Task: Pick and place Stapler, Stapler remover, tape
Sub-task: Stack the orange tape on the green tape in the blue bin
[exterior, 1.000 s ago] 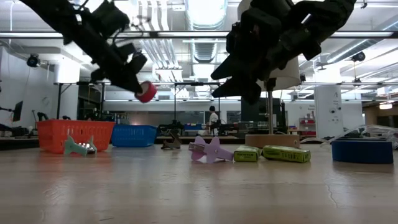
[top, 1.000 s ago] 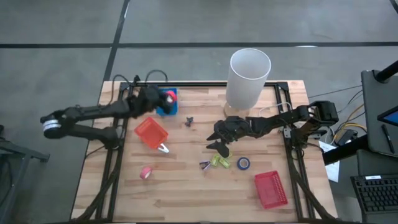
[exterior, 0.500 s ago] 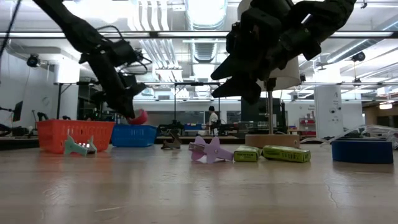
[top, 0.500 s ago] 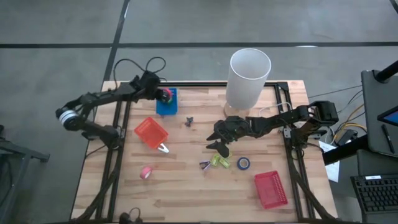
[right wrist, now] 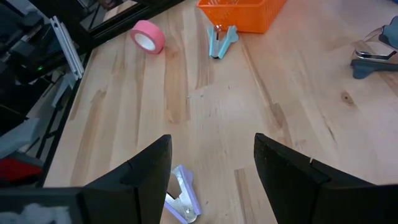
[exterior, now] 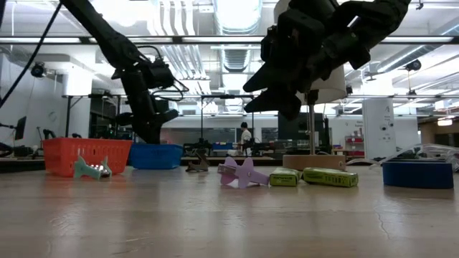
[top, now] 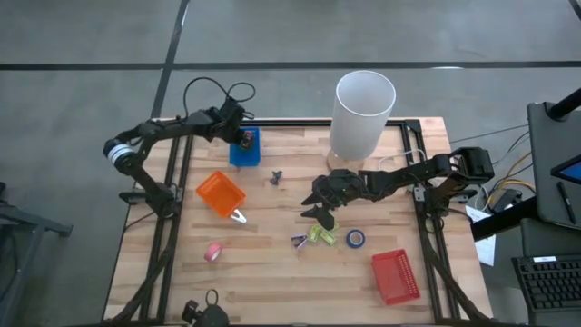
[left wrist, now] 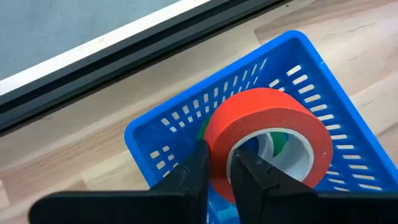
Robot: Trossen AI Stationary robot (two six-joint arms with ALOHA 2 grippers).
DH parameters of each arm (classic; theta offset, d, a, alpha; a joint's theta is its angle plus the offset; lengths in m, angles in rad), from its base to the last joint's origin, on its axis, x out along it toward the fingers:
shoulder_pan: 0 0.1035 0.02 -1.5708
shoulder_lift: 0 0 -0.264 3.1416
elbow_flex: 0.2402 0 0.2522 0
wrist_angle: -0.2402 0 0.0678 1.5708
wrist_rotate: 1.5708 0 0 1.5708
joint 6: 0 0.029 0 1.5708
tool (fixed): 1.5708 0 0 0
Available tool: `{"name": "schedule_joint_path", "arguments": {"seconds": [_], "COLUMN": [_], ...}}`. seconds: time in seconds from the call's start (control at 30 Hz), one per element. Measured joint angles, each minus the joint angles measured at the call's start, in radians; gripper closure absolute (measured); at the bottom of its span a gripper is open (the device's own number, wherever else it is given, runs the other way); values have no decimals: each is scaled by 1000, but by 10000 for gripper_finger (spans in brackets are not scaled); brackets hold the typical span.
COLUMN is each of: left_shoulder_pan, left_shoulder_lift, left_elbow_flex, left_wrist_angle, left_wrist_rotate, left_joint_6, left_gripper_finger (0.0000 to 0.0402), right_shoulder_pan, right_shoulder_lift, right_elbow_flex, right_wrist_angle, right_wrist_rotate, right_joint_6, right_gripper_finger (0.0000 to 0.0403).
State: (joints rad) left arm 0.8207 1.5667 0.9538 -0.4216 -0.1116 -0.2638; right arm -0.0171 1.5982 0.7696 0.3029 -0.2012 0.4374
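Note:
My left gripper (top: 241, 138) is at the blue basket (top: 243, 148) at the far left, shut on a red tape roll (left wrist: 267, 118). In the low view the basket's wall (exterior: 154, 155) hides the roll. My right gripper (top: 320, 211) hangs open above mid-table, with nothing between its fingers (right wrist: 155, 168). Under it lie a purple stapler remover (top: 299, 241), yellow-green staplers (top: 318, 234) and a blue tape roll (top: 355, 238). A pink tape roll (top: 213, 251) stands on edge at the near left. My left gripper pinches the red roll's wall (left wrist: 219, 140), one finger (left wrist: 249, 174) in the hole and the other (left wrist: 198, 171) outside. The fingers slant down from the table's left. The roll is tilted within the basket's walls; I cannot tell whether it touches the basket's floor.
An orange basket (top: 221, 193) with a teal stapler remover (top: 238, 216) beside it stands left of centre. A small dark remover (top: 275, 175) lies mid-table. A tall white cylinder (top: 363, 113) stands at the far edge, and a red basket (top: 396, 275) at the near right.
My left gripper has carried the red tape roll toward the table's far edge and down, tipping its fingers steeper. The roll was clear above the blue basket and now sits below its rim. My right gripper has kept still.

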Motion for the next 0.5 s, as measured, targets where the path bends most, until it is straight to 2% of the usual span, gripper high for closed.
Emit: {"name": "schedule_joint_path", "arguments": {"seconds": [0.23,0.5], "left_shoulder_pan": [0,0], "left_shoulder_lift": [2,-1], "left_elbow_flex": [44,88], "left_wrist_angle": [-92,-160], "left_wrist_rotate": [-3,-3], "left_joint_6": [2,7], "left_gripper_finger": [332,344], "right_shoulder_pan": [0,0], "right_shoulder_lift": [0,0], "right_elbow_flex": [0,0], "right_wrist_angle": [0,0], "right_wrist_rotate": [0,1], "right_joint_6": [0,0], "right_gripper_finger": [184,184]}}
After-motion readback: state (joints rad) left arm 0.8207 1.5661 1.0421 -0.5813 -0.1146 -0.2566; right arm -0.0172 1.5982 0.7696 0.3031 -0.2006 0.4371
